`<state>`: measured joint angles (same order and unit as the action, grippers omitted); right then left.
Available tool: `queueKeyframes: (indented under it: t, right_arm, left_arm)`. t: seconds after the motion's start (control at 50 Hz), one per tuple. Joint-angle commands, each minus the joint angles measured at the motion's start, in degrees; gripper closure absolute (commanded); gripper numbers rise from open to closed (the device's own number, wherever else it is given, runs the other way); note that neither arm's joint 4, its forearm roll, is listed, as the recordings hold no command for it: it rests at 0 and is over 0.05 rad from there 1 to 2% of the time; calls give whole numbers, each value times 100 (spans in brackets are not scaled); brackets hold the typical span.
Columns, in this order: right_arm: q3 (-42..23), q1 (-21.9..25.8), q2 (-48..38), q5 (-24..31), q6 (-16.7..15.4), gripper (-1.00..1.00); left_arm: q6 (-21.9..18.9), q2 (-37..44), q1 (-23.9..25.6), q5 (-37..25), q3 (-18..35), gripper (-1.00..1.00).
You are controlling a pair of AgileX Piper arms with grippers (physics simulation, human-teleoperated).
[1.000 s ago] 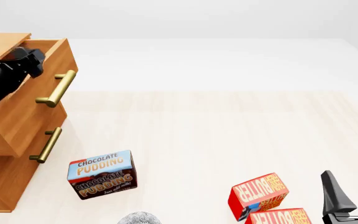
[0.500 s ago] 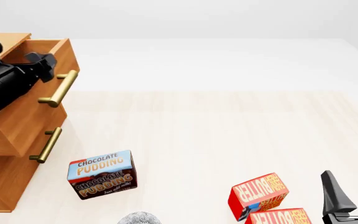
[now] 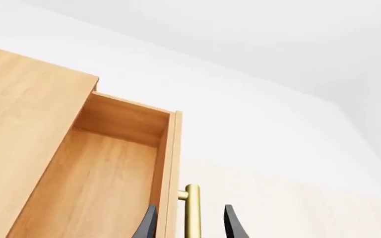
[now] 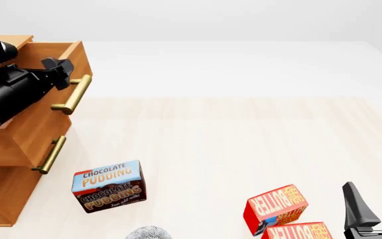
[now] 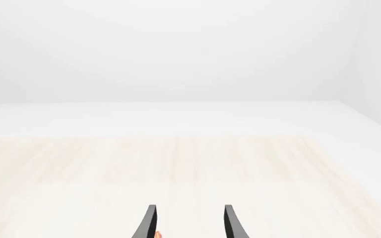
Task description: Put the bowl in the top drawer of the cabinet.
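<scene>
Far left, at 9 to 10 o'clock of the front view: cabinet point(image 4: 2, 199) in light-brown wood, top drawer point(image 4: 42, 107) pulled part-way out, front panel further forward than a second ago, brass handle point(image 4: 73, 94) now nearer table centre. Left gripper point(image 4: 63, 69) at the handle, fingers straddling the bar; left wrist view shows both fingertips point(image 3: 145, 224) either side of the brass handle point(image 3: 192, 213), jaws spread wider than the bar, no visible clamp, so hooking rather than squeezing by the look of it. Drawer interior point(image 3: 104, 183) open to view there, bare wood, nothing inside. Lower drawer handle point(image 4: 49, 155) unmoved, lower drawer shut. Meaning for the task: opening step under way and probably close to enough, gap looking wide enough for a small bowl. Moving right, at 7 o'clock: chocolate pudding box point(image 4: 109, 185) standing on the table point(image 4: 244, 134). Just below it, at 6 to 7 o'clock on the frame edge: bowl point(image 4: 148, 233), only its patterned rim in view, on the table, well apart from the drawer, not yet picked up. At 5 o'clock: two red butter boxes point(image 4: 277, 208), unchanged. Far right, at 4 to 5 o'clock: right gripper point(image 4: 377, 206) parked low, fingers parted, holding nothing, idle over bare table in its wrist view.
</scene>
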<state>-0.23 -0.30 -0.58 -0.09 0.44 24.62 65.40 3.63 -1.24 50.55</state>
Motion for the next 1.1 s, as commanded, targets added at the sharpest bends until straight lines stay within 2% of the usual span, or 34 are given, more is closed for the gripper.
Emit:
queueKeyframes:
  t: [0.02,0.52,1.1]
  right_arm:
    - [0,0,1,0,0,-100]
    - [0,-1,-1,0,-1,-100]
    - [0,-1,1,0,0,-100]
  left_arm:
    - [104,72,193,-21,-140,-100]
    - [536,124,481,87,-338,-100]
    - [578,45,909,92,-402,-100]
